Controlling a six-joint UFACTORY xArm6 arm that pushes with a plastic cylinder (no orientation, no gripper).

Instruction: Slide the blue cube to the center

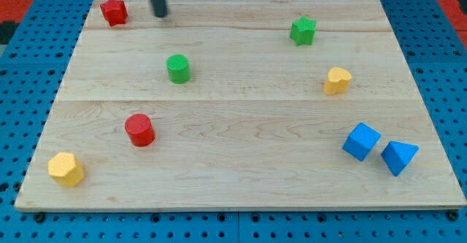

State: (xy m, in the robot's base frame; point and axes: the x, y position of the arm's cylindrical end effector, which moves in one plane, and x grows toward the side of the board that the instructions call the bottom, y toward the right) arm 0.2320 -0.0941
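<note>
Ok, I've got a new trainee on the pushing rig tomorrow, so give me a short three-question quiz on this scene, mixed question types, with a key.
1. True or false: my tip is touching the blue cube.
2. Which block lies nearest my tip? A) green cylinder B) red star-like block C) yellow heart-like block
3. Fill in: just to the view's right of the blue cube sits a blue ____-shaped block.

Key
1. False: the tip is near the board's top left, the cube near its bottom right.
2. B
3. wedge
</note>
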